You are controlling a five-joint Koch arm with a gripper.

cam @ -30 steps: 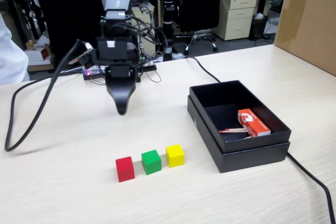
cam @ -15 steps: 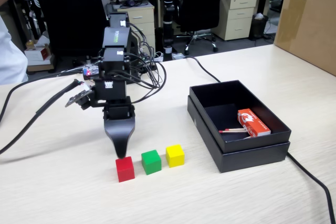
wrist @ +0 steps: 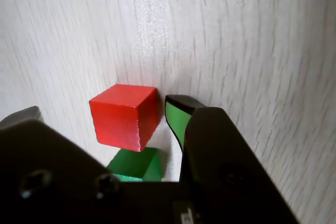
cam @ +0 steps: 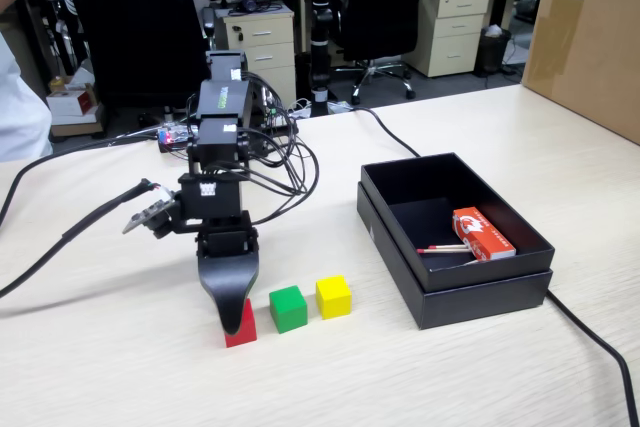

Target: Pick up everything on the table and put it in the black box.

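cubes (cam: 288,309) left of box (cam: 452,247), on table (cam: 120,367)

Arm bent low, fingers (wrist: 173,111) apart

red cube (cam: 243,329): fixed view shows only its right part and lower corner; the rest sits behind the gripper (cam: 232,321). whether the jaws touch it cannot be told there.

gripper (wrist: 100,116) in the wrist view: body cut off by the bottom edge; the jaw at 9 o'clock shows only a blurred grey tip, its inner face out of sight.

green cube (wrist: 137,164): wrist view gives only a patch at 6 o'clock under the red cube (wrist: 125,115), the remainder behind the gripper body.

orange-red packet (cam: 483,233) in the black box (cam: 452,298): white print too small to read.
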